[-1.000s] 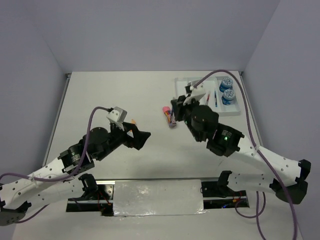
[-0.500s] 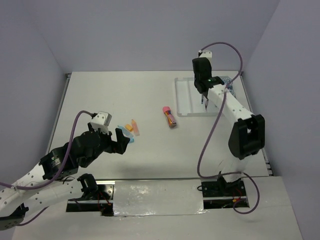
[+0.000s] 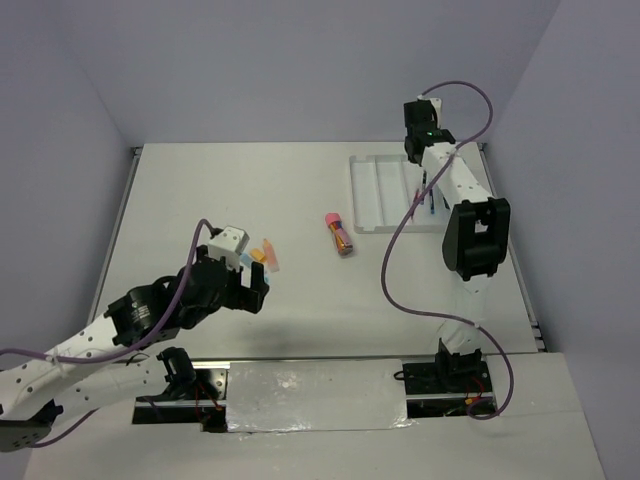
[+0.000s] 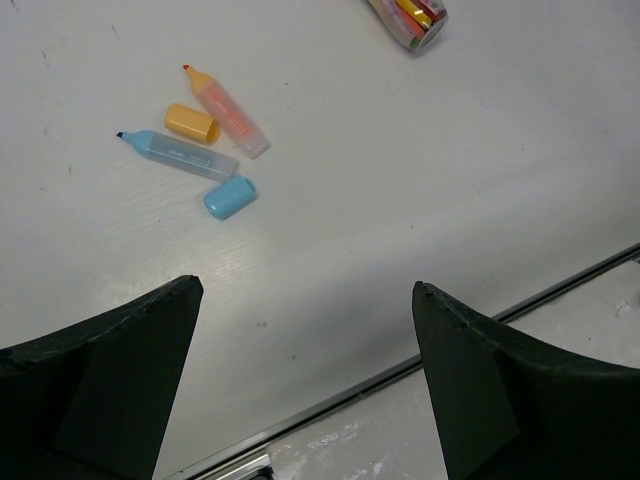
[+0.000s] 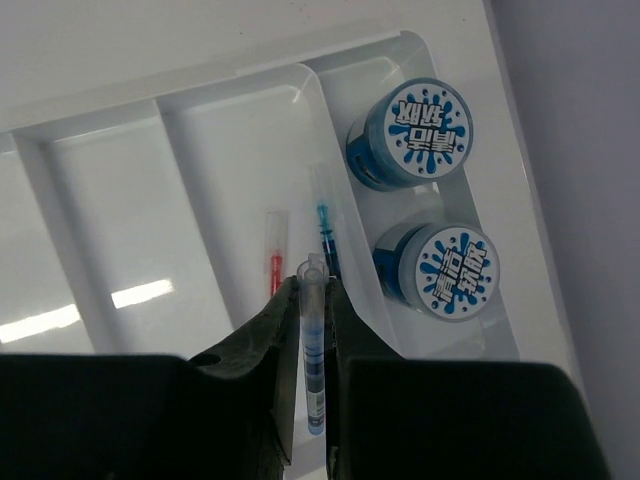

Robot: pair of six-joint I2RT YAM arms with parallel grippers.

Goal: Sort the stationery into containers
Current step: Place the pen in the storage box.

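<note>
- Your sorting is partly done. The white tray (image 3: pixel 366 196) sits at 1 o'clock on the bench (image 3: pixel 200 200). Its outermost compartment, on the 3 o'clock side, holds both blue jars (image 5: pixel 410 135).
- The compartment beside them holds a red pen (image 5: pixel 275 255) and a blue pen (image 5: pixel 322 225), the blue one lying close along the divider.
- In the wrist view nothing shows in the two compartments on the 9 o'clock side.
- Your right fingers (image 5: pixel 255 350) are pinched tight on a clear blue-ink pen (image 5: pixel 314 335). They hold it over the pen compartment, tip down. I judge it one release away from being sorted.
- Your left fingers (image 4: pixel 120 370) are spread wide and hold nothing. They hover near the loose group at 9 o'clock of the bench's middle.
- That group is an orange marker (image 4: pixel 225 105), its orange cap (image 4: pixel 192 123), a light-blue marker (image 4: pixel 180 155) and a blue cap (image 4: pixel 230 197), all uncapped and close together.
- A pink-capped tube (image 3: pixel 338 232) lies alone near the bench's middle, well apart from the tray.
- So you have three items left out, plus the two caps.
</note>
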